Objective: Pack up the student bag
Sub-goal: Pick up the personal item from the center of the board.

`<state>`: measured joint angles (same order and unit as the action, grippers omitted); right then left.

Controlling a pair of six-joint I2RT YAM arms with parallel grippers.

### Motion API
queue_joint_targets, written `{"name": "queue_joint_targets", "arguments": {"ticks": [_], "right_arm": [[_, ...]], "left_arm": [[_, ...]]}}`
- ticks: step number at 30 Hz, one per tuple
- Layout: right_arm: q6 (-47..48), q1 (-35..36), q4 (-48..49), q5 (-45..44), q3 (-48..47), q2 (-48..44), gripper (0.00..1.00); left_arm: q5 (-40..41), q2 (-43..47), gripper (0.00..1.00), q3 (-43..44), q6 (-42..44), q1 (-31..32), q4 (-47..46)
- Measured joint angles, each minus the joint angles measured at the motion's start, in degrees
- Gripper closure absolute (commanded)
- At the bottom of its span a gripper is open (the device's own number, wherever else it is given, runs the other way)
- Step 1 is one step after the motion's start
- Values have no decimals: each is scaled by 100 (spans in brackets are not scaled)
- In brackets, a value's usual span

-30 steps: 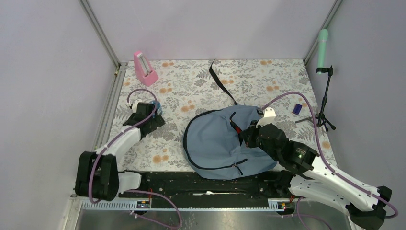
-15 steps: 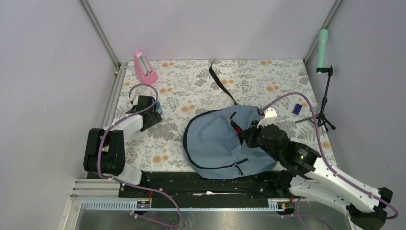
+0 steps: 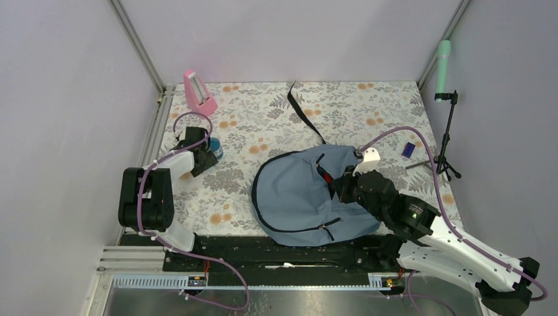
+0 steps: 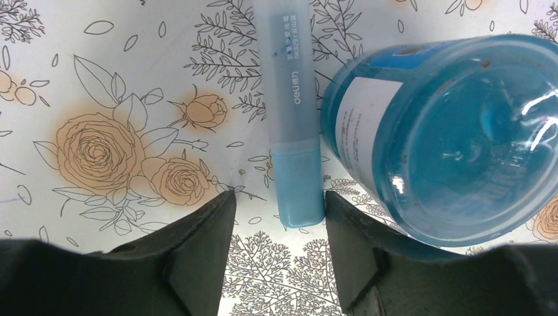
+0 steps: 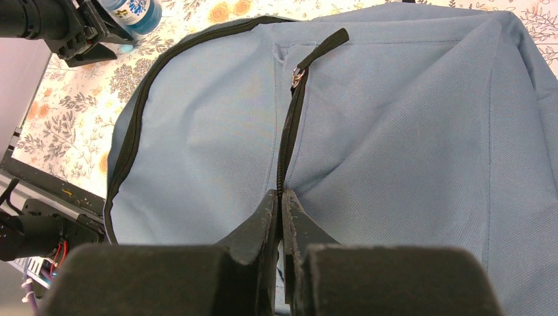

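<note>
Shows left gripper (image 4: pixel 278 197), jaws apart, straddling the near end of a pale-blue marker (image 4: pixel 294 112) with long axis pointing straight ahead, student bag (image 5: pixel 408 131) lying well off rightward, pinched by the closed right gripper (image 5: pixel 279 197).

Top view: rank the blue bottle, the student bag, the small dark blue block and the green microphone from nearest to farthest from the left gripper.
From the left gripper:
1. Blue bottle, right beside it.
2. Student bag, mid-table.
3. Small dark blue block, far right side.
4. Green microphone, on its stand beyond the right edge.
</note>
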<state>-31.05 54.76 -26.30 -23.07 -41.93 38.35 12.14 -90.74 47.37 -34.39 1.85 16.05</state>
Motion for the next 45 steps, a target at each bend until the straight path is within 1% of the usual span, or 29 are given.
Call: {"name": "queue_joint_targets", "arguments": {"ticks": [9, 11, 14, 20, 23, 28, 31, 34, 36, 38, 40, 42, 45], "right_arm": [[0, 0, 0, 0, 0, 0, 94], [0, -2, 0, 0, 0, 0, 94], [0, 0, 0, 0, 0, 0, 94], [-2, 0, 0, 0, 0, 0, 94], [-2, 0, 0, 0, 0, 0, 94], [-4, 0, 2, 0, 0, 7, 94], [-4, 0, 0, 0, 0, 7, 94], [-2, 0, 0, -4, 0, 9, 94], [-4, 0, 2, -13, 0, 20, 94], [-2, 0, 4, -26, 0, 50, 94], [0, 0, 9, -26, 0, 94, 94], [0, 0, 26, -26, -2, 138, 94], [7, 0, 48, -24, -33, 210, 94]], "left_arm": [[-173, -76, 55, 70, -17, -149, -2], [-219, -111, 62, 103, -15, -151, -11], [-306, -140, 77, 122, -13, -197, -35], [-483, -122, 82, 92, -13, -330, -103], [-529, -24, 82, -17, -7, -354, -149], [-612, 533, 85, -472, 7, -376, -175], [-765, 1158, 86, -774, 15, -374, -140], [-925, 1965, 89, -1040, 31, -308, -57], [-946, 2516, 89, -1132, 37, -166, 81], [-931, 3088, 90, -1143, 70, 229, 280], [-942, 3602, 92, -1130, 138, 828, 459], [-944, 3910, 93, -1040, 201, 1464, 684], [-962, 3978, 93, -743, 317, 2433, 903]]}}
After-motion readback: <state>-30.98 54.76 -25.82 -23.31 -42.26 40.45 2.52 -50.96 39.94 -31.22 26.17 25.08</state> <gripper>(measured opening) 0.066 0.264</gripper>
